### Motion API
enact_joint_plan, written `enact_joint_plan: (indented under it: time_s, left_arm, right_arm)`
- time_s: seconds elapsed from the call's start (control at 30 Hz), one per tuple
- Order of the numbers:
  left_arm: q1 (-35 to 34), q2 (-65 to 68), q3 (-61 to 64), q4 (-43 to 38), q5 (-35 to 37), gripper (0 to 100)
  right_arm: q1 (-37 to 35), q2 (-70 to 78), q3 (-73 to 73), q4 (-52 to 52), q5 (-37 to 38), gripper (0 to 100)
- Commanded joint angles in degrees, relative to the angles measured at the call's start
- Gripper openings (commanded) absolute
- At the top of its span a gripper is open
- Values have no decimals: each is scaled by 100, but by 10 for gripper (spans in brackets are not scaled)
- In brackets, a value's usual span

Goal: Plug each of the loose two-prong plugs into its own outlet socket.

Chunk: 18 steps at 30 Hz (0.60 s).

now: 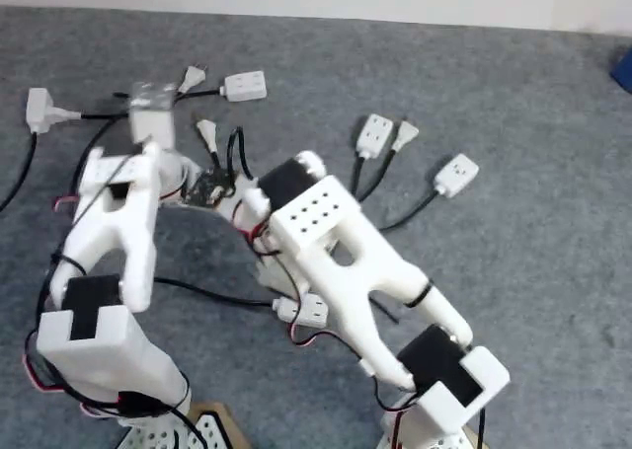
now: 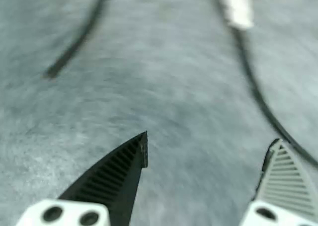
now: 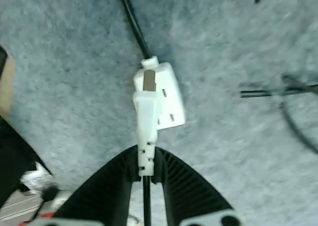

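- Right wrist view: a white two-prong plug [image 3: 145, 121] is pinched at its cord end by the right fingers [image 3: 130, 169], which are drawn in narrow around it. Its black cord runs back between them.
- The plug's front end lies over one edge of a white socket [image 3: 168, 101] that rests flat on the grey desk [image 3: 69, 62]. Two slots on the socket's face show just beside the plug. I cannot tell whether the prongs sit in a slot.
- A black socket cord [image 3: 131, 17] leaves the socket's other end across the desk.
- Left wrist view: the left fingers [image 2: 124, 161] are spread wide with nothing between them, above bare desk. A loose plug [image 2: 237, 7] lies well ahead of them, and its thin cord [image 2: 258, 97] trails past the pale finger.
- High view: the left arm [image 1: 114, 232] and the right arm [image 1: 336, 242] both stretch out over the desk.
- A small plug [image 1: 205, 131] lies between their outer ends.
- Farther out lie a back socket [image 1: 245, 86] with a back plug [image 1: 193, 77] just beside it, and a middle socket [image 1: 374, 133] with a middle plug [image 1: 405, 133] just beside it.
- An outer socket [image 1: 455, 175] lies by itself.
- An edge socket [image 1: 39, 106] has an edge plug [image 1: 67, 115] touching its side.
- A near socket [image 1: 310, 311] lies partly under the right arm.
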<state>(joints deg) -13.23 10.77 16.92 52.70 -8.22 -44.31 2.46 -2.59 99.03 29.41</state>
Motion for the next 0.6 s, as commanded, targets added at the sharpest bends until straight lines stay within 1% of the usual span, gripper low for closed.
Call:
enact_joint_plan:
  time_s: [0.0, 0.1, 0.17, 0.23, 0.37, 0.4, 0.5, 0.57]
  left_arm:
    - [435, -101, -1068, 1688, -668, 365]
    - [523, -268, -1420, 1978, -809, 366]
    - [576, -576, -1411, 2004, -897, 368]
    - [620, -989, -1130, 1978, -1073, 369]
    - [804, -2123, -277, 1960, -1257, 370]
    - [822, -2466, -13, 1952, -1266, 370]
    - [980, -3565, 1077, 1653, -1380, 399]
    - [1103, -4303, 1895, 1248, -1407, 408]
  right_arm:
    - [708, -716, -189, -910, 378, 6]
    - [1323, -1288, 497, -2519, 369, 6]
    - [1437, -1666, 1314, -3477, 369, 6]
    - [1376, -2009, 2193, -4119, 369, 6]
    - [1191, -2448, 3486, -5042, 360, 6]
    - [1165, -2501, 3670, -5200, 229, 6]
    - [1059, -2545, 4031, -5525, -105, 6]
    - [945, -2580, 4163, -5613, -158, 6]
